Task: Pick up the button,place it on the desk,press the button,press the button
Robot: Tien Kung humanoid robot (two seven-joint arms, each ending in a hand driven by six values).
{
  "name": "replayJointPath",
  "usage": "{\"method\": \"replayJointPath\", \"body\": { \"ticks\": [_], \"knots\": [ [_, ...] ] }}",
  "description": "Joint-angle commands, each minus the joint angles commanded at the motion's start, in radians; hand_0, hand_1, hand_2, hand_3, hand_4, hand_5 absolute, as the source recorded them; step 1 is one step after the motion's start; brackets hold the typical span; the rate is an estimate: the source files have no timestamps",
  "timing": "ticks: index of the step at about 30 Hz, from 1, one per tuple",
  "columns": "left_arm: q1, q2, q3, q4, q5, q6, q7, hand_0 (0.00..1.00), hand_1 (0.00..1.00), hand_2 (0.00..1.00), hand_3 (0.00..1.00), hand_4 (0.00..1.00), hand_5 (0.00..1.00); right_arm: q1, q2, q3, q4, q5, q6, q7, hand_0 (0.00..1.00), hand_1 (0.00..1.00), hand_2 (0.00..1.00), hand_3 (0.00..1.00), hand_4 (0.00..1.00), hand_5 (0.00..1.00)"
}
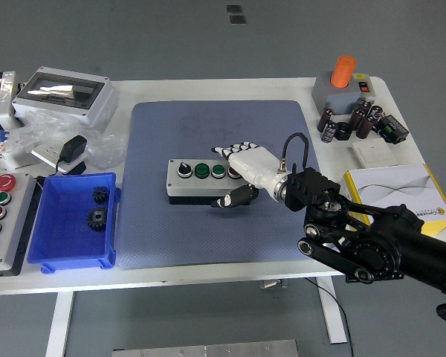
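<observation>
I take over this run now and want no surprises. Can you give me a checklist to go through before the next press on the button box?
1. Button box lies flat on the blue mat: ok.
2. Right robot hand is over the box's right end, fingers spread, holding nothing: ok.
3. Which button sits under the fingers: cannot tell, the hand hides the rightmost one.
4. Whether a fingertip touches a button: cannot tell.
5. The black knob and two green buttons are uncovered: ok.
6. Blue bin with gears stands off the mat's left edge, clear of the hand: ok.
</observation>
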Motion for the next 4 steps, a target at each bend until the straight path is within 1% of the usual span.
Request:
{"method": "replayJointPath", "body": {
  "ticks": [4],
  "knots": [
    [0.001,0.0,0.001,0.0,-0.002,0.0,0.0,0.73,0.734,0.618,0.645,0.584,0.178,-0.002,0.004,-0.015,-0.008,0.003,-0.021,0.002,0.854,0.881,0.856,0.991,0.998,0.453]
  ]
}}
